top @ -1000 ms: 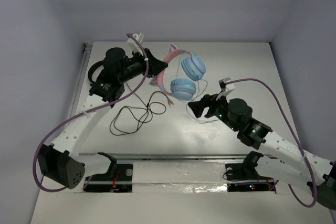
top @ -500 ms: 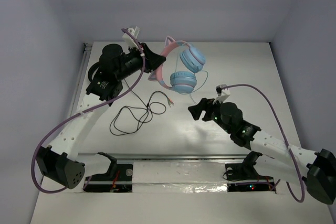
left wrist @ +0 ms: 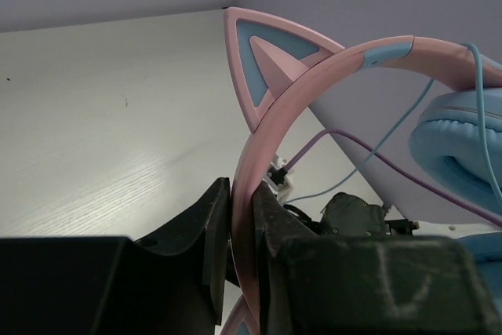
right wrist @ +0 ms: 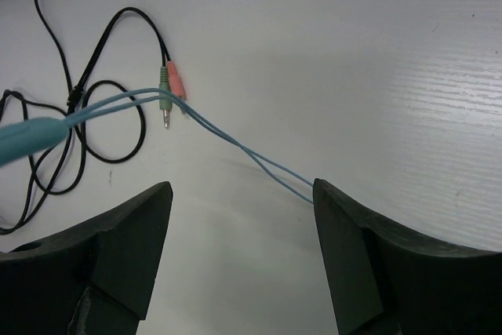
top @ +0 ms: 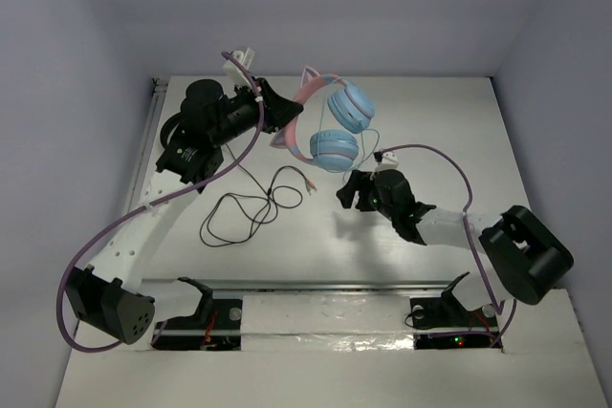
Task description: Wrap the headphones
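Observation:
The headphones (top: 330, 131) have a pink cat-ear headband (top: 298, 107) and light blue earcups, and hang in the air above the table's back middle. My left gripper (top: 283, 118) is shut on the headband (left wrist: 314, 92); in the left wrist view the jaws (left wrist: 241, 194) pinch the pink band. The thin light blue cable (top: 369, 155) hangs down from the earcups. My right gripper (top: 346, 196) is open just below them. In the right wrist view the cable (right wrist: 259, 158) runs doubled above the table ahead of the open gripper (right wrist: 241, 194), ending behind the right fingertip (right wrist: 333, 202).
A thin black cable (top: 239, 212) lies looped on the table left of the right gripper, with green and pink plugs (right wrist: 170, 92) at its end. The table's (top: 449, 121) walls rise at the back and sides.
My left gripper kept the headphones in the air, almost still. My right gripper moved down, under the hanging earcups, still open.

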Motion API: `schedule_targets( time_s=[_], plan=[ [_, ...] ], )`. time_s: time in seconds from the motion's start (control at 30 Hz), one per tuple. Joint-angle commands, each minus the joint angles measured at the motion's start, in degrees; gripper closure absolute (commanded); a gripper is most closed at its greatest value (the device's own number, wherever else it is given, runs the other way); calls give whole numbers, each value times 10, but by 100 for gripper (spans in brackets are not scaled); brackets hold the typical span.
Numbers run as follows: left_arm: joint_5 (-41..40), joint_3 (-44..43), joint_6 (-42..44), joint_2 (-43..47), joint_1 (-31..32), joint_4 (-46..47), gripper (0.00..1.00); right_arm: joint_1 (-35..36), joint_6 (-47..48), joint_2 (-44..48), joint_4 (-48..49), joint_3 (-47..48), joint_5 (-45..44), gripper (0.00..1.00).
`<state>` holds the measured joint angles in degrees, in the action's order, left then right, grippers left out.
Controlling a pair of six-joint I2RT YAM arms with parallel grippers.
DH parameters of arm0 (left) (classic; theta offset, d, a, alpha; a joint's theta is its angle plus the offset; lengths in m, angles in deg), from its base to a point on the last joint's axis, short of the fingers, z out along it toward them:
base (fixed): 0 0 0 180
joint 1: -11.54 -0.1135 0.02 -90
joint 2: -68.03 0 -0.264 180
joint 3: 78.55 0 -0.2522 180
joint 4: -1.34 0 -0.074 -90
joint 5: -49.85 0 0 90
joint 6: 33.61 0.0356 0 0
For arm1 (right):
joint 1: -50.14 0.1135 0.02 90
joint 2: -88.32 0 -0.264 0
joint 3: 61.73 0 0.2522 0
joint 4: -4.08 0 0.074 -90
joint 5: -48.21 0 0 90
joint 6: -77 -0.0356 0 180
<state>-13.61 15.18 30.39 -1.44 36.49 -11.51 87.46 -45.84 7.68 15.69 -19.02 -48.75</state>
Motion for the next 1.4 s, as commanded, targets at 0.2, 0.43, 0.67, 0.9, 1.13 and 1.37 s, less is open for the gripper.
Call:
schedule_targets(
  time_s=[0.2,0.43,0.67,0.9,1.13,1.37],
  plan=[
    [18,-54,-13,27,-3,30,100,-11,2,-48,89,45,-9,23],
    [29,-53,-23,26,-3,42,100,-23,-10,-99,131,45,8,27],
    [19,-67,-12,28,-3,25,100,-23,-6,-49,106,39,111,50],
    [24,-57,-14,28,-3,38,100,-23,-11,64,73,-19,131,73],
    [18,-74,-10,35,-3,25,100,-23,-17,108,39,-33,56,71],
    [25,-68,-13,44,-3,23,100,-70,-3,68,60,-8,64,39]
  ],
)
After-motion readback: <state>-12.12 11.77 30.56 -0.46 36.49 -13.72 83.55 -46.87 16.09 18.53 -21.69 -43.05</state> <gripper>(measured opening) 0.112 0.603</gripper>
